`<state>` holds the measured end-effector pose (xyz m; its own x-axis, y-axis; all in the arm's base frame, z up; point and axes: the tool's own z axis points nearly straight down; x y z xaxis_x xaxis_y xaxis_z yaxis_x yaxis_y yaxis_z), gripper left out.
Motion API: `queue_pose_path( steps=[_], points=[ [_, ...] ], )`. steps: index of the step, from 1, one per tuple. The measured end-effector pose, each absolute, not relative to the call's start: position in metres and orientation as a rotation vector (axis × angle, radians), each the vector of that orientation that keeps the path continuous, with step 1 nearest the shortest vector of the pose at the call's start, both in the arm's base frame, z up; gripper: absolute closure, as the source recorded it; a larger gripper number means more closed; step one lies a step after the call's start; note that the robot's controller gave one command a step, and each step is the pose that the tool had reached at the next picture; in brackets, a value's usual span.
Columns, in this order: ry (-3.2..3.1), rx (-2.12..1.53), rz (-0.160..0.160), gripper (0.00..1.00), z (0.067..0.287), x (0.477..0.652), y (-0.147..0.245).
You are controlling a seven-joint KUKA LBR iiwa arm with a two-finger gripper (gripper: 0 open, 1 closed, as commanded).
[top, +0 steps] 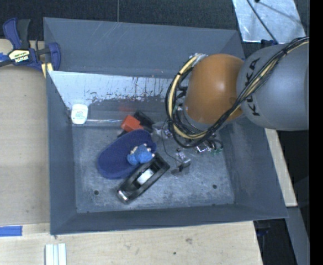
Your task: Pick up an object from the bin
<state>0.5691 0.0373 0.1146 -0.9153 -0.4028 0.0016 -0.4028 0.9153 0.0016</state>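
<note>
While the arm [277, 87] is reaching in from three o'clock, its orange-covered wrist [216, 87] pointing down, the gripper [179, 162] is hanging near the bin's [62, 164] centre, just at two o'clock of a black oblong tool [142, 180], its opening impossible to tell.

My orange wrist cover [213, 90] and its cables [178, 101] hang over the back right floor of the bin [62, 203], so whatever's under there is hidden. My grey arm [277, 87] runs off the right side. The orange-red thing [131, 123] is half tucked behind the dark blue oval pad [117, 158] (no clue what it is). The light blue lump [141, 155] on the pad is too small to identify.
</note>
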Motion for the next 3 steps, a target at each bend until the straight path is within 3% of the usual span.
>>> queue_pose_path(
  steps=[1,2,3],
  points=[
    [-3.042,0.796,0.001,0.00,0.082,0.536,0.041],
    [-3.066,0.703,-0.002,0.00,0.071,0.562,0.040],
    [-3.063,0.701,0.005,1.00,0.070,0.562,0.037]
  ],
)
